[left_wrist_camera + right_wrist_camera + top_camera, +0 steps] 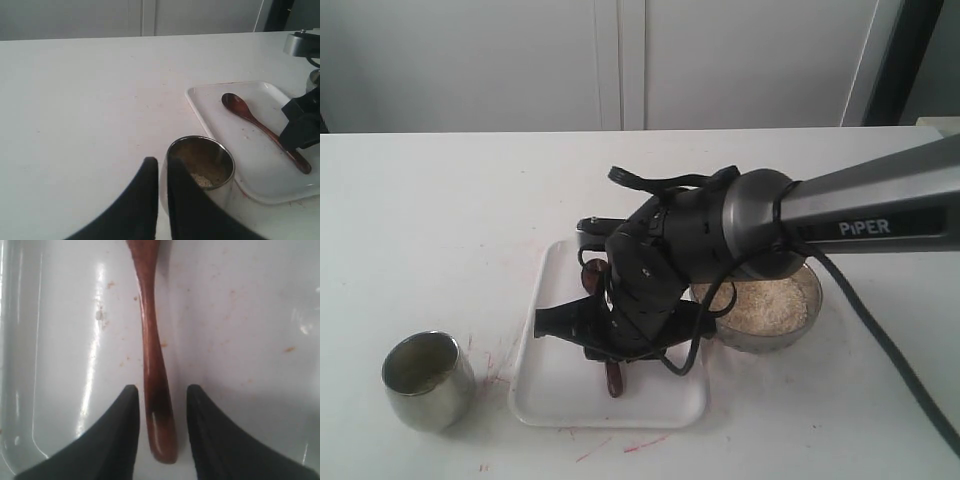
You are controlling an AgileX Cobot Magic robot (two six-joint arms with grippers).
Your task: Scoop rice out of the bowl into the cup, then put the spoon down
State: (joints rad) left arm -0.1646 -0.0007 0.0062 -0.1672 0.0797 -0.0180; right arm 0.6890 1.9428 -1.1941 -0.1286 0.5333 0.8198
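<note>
The dark wooden spoon [260, 127] lies flat on a white tray [560, 390], its handle end [160, 430] between the fingers of my right gripper [162, 388]. That gripper is open, with a gap on each side of the handle. In the exterior view the right gripper [615, 350] hangs low over the tray and hides most of the spoon [614, 378]. The steel cup [428, 380] stands left of the tray with a little rice [202, 179] in it. My left gripper [162, 162] is nearly shut, empty, just short of the cup [200, 165]. The steel bowl [810, 310] holds rice [765, 300].
The right arm [860, 215] stretches in from the right above the bowl, with a black cable [880, 340] trailing over the table. Red marks stain the table near the tray's front edge [620, 440]. A white wall with panels stands behind the table.
</note>
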